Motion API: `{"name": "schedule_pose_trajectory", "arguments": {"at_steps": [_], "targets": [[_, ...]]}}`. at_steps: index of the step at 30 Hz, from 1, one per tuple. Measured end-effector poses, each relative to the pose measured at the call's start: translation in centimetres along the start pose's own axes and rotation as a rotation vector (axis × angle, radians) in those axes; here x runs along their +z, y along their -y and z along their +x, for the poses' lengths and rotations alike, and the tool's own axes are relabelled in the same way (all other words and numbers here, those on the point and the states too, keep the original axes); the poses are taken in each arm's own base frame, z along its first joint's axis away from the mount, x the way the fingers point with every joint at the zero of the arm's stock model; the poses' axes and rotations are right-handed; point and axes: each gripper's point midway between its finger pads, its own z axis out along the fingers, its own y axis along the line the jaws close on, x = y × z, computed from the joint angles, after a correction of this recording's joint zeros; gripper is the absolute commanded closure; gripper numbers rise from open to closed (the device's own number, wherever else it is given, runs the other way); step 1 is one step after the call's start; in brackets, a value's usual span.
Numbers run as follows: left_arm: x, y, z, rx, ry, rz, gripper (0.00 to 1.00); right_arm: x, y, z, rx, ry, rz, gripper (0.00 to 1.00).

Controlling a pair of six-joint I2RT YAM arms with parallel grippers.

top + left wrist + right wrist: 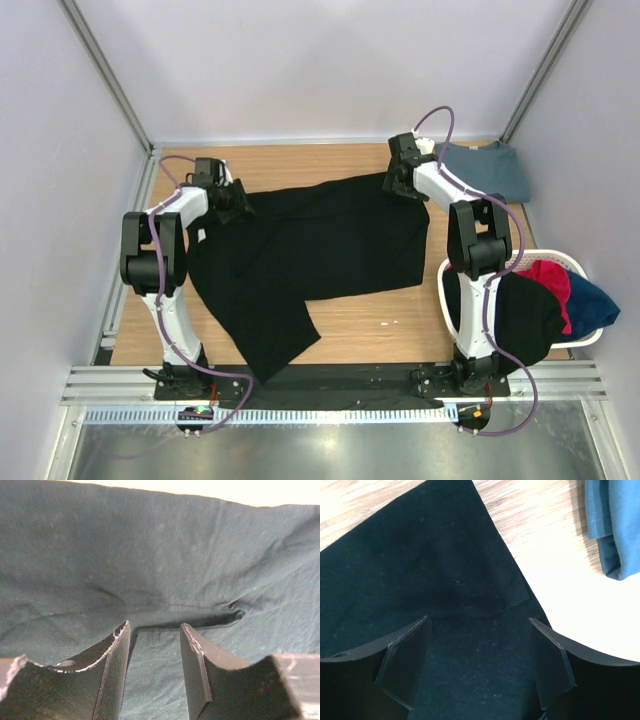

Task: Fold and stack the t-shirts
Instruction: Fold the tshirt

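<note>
The left gripper [154, 630] and the right gripper [477, 622] are both hanging spread apart, grasping nothing, over the far edge of one large black cloth t-shirt [330, 240] lying rumpled on the wooden table [380, 325]. One folded slate-blue t-shirt [485, 168] is sitting at the far right corner. Three more, a black one [525, 320], a magenta-red one [548, 280] and a blue one [592, 305], are spilling from one white plastic basket [565, 258].

Top cam: above, behind arm bases, looking down on whole table [360, 330]. Wrist cams: close, past own fingers [112, 675], both on black t-shirt [330, 240].
</note>
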Motion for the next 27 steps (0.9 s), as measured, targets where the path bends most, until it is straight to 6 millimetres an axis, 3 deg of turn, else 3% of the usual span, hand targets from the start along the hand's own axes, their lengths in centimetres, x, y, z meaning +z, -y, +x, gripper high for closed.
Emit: {"name": "schedule_pose_trajectory", "arguments": {"at_steps": [5,8,12,18,27], "targets": [[0.4,-0.6,2.0,-0.012,-0.046,-0.003,0.55,-0.1,0.2,0.1,-0.005,-0.006,0.010,0.18],[0.5,-0.5,2.1,-0.010,-0.046,0.004,0.58,-0.1,0.3,0.2,-0.006,-0.008,0.011,0.18],[0.6,-0.6,2.2,-0.007,-0.045,0.007,0.66,-0.1,0.3,0.2,-0.007,-0.009,0.011,0.18],[0.8,-0.4,2.8,0.023,-0.055,0.013,0.91,-0.1,0.3,0.2,-0.006,-0.010,0.012,0.18],[-0.5,0.6,3.9,0.074,-0.050,0.031,1.00,-0.3,0.2,-0.1,-0.005,-0.005,0.009,0.18]]}}
